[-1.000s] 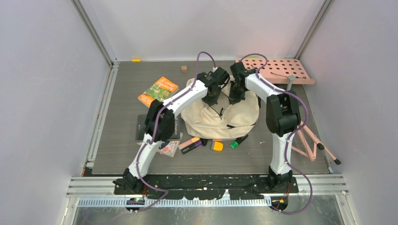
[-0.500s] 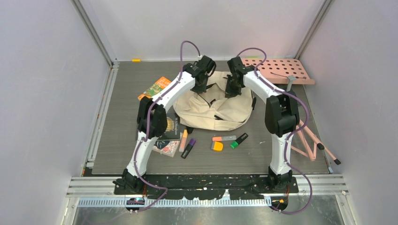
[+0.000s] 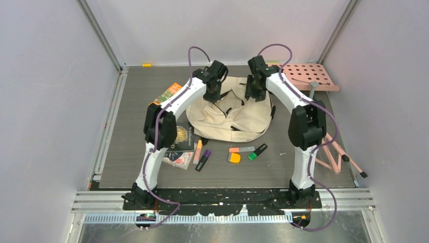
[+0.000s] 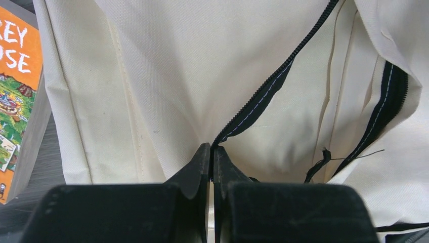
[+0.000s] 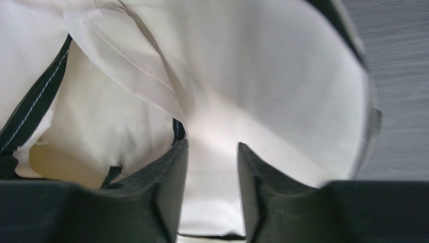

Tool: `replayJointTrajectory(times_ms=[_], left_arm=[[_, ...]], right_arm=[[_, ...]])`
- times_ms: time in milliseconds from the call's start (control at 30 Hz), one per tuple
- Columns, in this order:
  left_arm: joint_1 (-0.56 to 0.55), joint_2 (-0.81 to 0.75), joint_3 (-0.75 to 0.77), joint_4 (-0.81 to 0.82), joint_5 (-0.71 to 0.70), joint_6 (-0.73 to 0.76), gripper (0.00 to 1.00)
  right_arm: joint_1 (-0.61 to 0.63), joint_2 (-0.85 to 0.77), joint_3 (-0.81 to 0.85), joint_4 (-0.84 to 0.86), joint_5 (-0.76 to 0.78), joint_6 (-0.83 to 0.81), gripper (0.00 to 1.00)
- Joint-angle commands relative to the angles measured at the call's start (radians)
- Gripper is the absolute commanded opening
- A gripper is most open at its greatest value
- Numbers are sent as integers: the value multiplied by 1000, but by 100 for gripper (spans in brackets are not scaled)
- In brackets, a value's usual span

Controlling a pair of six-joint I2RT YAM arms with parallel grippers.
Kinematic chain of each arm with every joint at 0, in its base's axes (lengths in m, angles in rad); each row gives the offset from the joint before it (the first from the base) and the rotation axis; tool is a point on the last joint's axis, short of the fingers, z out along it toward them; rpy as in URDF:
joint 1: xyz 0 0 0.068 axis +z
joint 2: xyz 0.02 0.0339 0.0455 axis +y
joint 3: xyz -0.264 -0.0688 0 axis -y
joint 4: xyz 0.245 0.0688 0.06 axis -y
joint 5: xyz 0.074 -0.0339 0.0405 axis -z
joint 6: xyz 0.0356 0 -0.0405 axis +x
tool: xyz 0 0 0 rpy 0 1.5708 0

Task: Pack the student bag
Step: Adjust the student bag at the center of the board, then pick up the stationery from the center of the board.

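Left wrist — hand (image 4: 212, 149) on bag (image 4: 152, 76) edge

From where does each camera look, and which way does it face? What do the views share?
Top external: fixed above and behind the robot, facing down at the table; both arms show whole.
Left wrist: on the left arm, facing along its shut left tool, which pinches the student bag at its zipper.
Right wrist: on the right arm, facing past its open right tool onto the bag's fabric.
Shared: the bag in all three; the orange book in top and left wrist.
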Motion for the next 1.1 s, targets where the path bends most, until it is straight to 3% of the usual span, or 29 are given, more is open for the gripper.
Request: replayJointTrajectory(times_ms=[0,133,433,767,1067], left_arm=[[40,-70,31,-7,30,-37,0],[52,-92,-5,21,75,-43,0],[65,-161,-89,59,154,-52,0],[78,-231,-192,123,260,-49,0],[81,-263,-239,173,286,-27,0]], right_arm=[[-1,-256,-26,-77,108,-36,53],[-1,-420,-210,-64,99,38,62],[3,-649,-628,-6,75,236,64],[92,-627,-732,16,141,441,64],[96,-573,-794,-13,168,473,67]])
